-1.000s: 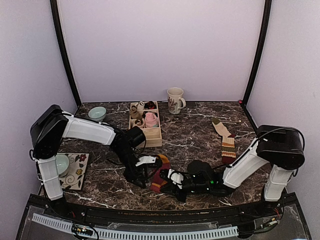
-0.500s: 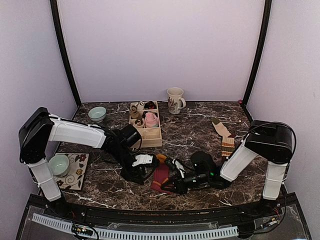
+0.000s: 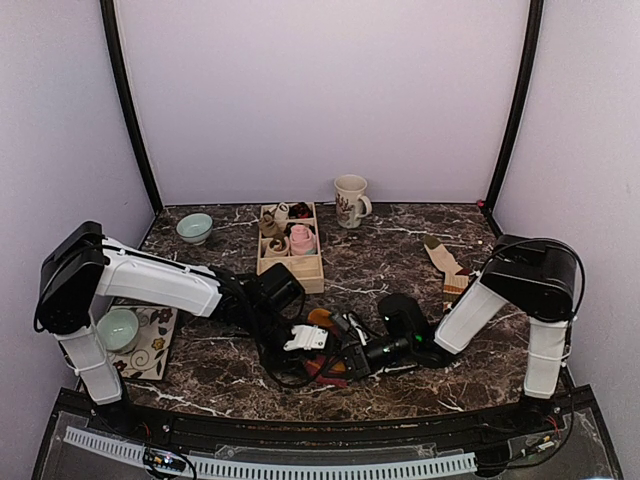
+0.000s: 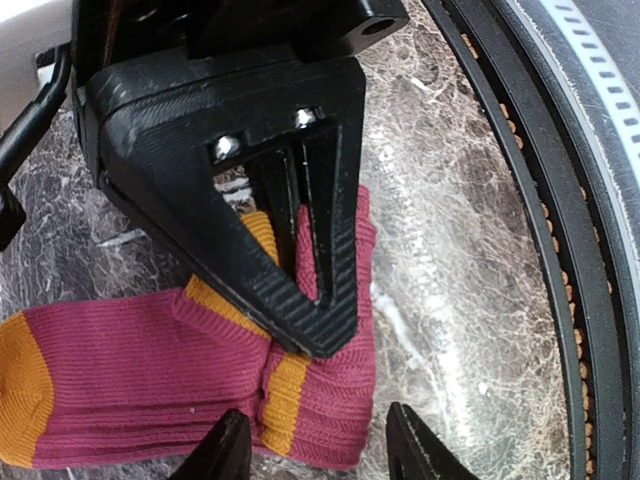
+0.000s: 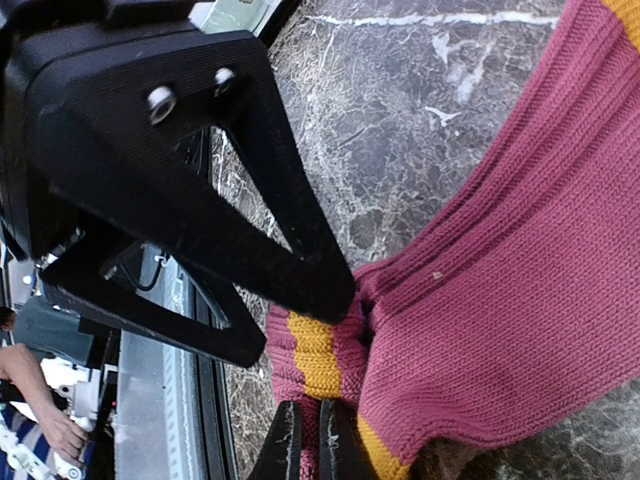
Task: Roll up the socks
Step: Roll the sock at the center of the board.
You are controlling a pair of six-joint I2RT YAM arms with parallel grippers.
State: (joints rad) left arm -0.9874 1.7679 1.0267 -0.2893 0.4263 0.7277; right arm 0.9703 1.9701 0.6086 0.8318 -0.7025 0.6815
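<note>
A maroon sock with orange bands (image 4: pixel 140 380) lies flat near the table's front edge. My right gripper (image 5: pixel 312 452) is shut on its folded cuff (image 5: pixel 325 365), the fingers pinching the knit. My left gripper (image 4: pixel 320 455) faces it from the other side. Its jaws are open and astride the cuff's end, with the fingertips (image 4: pixel 225 452) just off the fabric. In the top view the two grippers (image 3: pixel 308 338) (image 3: pixel 342 357) meet over the sock and hide most of it. A second striped sock (image 3: pixel 455 283) lies stretched out at the right.
A wooden compartment box (image 3: pixel 305 272) with a pink bundle (image 3: pixel 302 238) stands at the back centre, and a mug (image 3: pixel 350 200) stands to the right of it. One pale green bowl (image 3: pixel 195 227) is at the back left, another (image 3: pixel 120 328) sits on a patterned mat. The black front rail (image 4: pixel 540 200) runs close by.
The left gripper has moved right onto the sock's cuff end and its jaws have narrowed. The right gripper has twisted at the wrist, still holding the sock.
</note>
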